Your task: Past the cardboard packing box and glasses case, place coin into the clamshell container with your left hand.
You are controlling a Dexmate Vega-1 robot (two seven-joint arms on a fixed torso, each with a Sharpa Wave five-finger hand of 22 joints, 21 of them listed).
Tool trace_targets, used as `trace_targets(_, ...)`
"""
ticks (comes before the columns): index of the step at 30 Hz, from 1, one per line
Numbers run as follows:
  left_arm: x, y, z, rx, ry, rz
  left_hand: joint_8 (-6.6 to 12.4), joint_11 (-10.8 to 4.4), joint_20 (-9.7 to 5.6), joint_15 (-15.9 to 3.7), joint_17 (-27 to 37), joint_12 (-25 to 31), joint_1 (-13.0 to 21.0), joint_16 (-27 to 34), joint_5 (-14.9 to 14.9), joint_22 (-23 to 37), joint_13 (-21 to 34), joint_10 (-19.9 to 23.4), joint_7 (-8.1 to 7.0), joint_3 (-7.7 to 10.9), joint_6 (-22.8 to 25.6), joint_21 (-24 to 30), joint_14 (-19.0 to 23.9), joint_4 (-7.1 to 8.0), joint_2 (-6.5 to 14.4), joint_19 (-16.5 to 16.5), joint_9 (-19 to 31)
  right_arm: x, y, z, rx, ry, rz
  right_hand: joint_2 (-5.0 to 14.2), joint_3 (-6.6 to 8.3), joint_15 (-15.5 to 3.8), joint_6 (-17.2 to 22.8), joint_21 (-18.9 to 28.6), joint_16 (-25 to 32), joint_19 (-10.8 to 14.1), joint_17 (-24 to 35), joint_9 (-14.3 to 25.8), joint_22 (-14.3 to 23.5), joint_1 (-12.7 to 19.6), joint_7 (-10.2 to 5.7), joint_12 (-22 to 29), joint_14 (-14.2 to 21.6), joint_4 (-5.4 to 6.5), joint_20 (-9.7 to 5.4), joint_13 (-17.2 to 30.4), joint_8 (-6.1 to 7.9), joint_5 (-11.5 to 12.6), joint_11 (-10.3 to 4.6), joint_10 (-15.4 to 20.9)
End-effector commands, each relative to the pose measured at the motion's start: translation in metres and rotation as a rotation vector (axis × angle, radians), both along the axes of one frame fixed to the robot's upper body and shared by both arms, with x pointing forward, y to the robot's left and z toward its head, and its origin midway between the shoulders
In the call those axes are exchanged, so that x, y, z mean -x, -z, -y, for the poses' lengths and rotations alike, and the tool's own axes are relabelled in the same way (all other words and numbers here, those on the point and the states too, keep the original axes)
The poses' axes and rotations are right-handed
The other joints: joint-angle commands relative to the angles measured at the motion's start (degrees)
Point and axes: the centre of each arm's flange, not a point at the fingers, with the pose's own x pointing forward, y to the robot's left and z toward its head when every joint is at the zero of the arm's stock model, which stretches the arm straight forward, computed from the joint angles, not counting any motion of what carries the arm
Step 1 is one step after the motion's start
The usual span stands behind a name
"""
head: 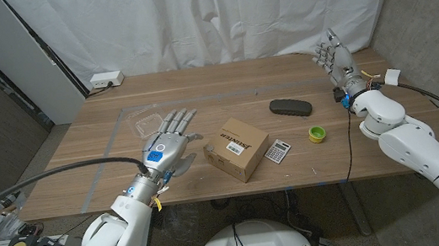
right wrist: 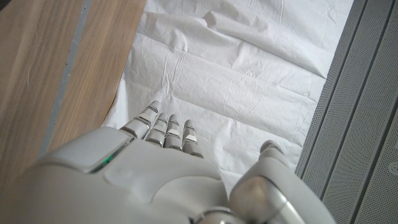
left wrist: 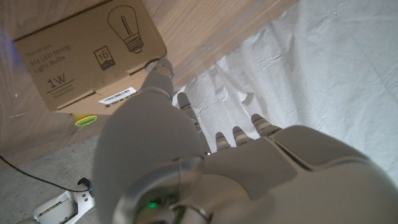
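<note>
A clear plastic clamshell container [head: 146, 116] lies on the wooden table [head: 198, 87], towards the left. My left hand [head: 166, 143] hovers just short of it, back up and fingers spread, the fingertips [head: 182, 116] at the container's near right corner. Nothing shows between those fingers. A cardboard box [head: 238, 148] stands right of that hand; in the left wrist view the box [left wrist: 87, 50] carries a light-bulb label, and the left hand [left wrist: 186, 162] has its thumb stretched towards it. A dark glasses case [head: 291, 108] lies further right. My right hand [head: 337, 56] is raised at the table's far right corner, fingers apart.
A small calculator [head: 277, 150] lies against the box's right side, and a green tape roll [head: 316, 134] sits beyond it. A white power strip [head: 105, 80] rests at the back left edge. A white curtain [right wrist: 236, 81] hangs behind the table.
</note>
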Motion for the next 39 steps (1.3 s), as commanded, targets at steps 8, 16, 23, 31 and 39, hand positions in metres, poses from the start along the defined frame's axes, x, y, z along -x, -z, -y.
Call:
trace_targets(8,-0.009,0.015,0.003,0.022,0.03,0.081,1.55,0.67,0.28,0.37,0.18,0.18,0.4,0.36,-0.13,0.22,0.2,-1.61,1.49,-0.73,0.81,0.38,-1.21,0.09,0.16,0.05,1.28,0.001,-0.001,0.002,-0.016,0.003,0.001,-0.1,-0.38,0.33,0.37,0.0,0.21,0.39,0.19,0.09,0.3,-0.46,0.11,0.27,0.33,-0.06,0.01,0.17,0.15,0.25,0.13,0.26)
trace_targets(16,-0.009,0.028,-0.001,0.105,0.074,0.143,3.56,0.33,0.22,-0.07,0.35,0.72,0.15,0.85,-0.17,0.23,0.22,-1.07,1.68,-1.45,2.78,0.53,-0.29,0.33,-0.12,0.46,2.53,0.001,0.001,0.002,-0.019,-0.001,0.001,-0.07,-0.44,0.37,0.39,-0.02,0.18,0.37,0.18,0.09,0.3,-0.48,0.13,0.26,0.32,-0.09,0.03,0.17,0.14,0.27,0.14,0.33)
trace_targets(23,-0.013,0.037,-0.001,0.128,0.044,0.115,5.34,-0.37,0.01,-0.38,0.59,1.06,0.42,1.08,-0.08,0.25,0.22,-0.35,1.41,-1.62,4.3,0.68,0.16,0.37,0.1,0.88,3.77,0.002,0.003,0.002,-0.015,-0.001,-0.003,-0.04,-0.48,0.37,0.45,-0.04,0.18,0.32,0.18,0.09,0.3,-0.49,0.15,0.28,0.36,-0.12,0.06,0.18,0.14,0.3,0.2,0.44)
trace_targets(31,-0.013,0.043,0.001,0.139,0.039,0.115,7.06,0.5,0.08,0.02,0.82,0.88,0.95,0.89,0.0,0.27,0.23,-0.93,2.14,-1.63,4.92,0.63,-0.56,0.32,0.52,0.85,5.35,0.002,0.005,0.004,-0.016,-0.001,-0.007,-0.01,-0.53,0.37,0.48,-0.05,0.18,0.31,0.18,0.09,0.3,-0.49,0.12,0.26,0.4,-0.16,0.13,0.18,0.14,0.32,0.16,0.45)
trace_targets(39,-0.013,0.053,0.0,0.186,0.054,0.195,8.07,0.36,-0.13,0.88,1.22,0.93,1.19,1.18,0.03,0.34,0.47,-1.49,2.93,-1.73,2.09,0.63,-0.58,0.51,1.13,0.77,7.69,0.003,0.006,0.005,-0.015,-0.002,-0.01,0.02,-0.58,0.36,0.57,-0.04,0.16,0.35,0.17,0.09,0.3,-0.49,0.1,0.25,0.4,-0.2,0.14,0.19,0.16,0.35,0.11,0.5)
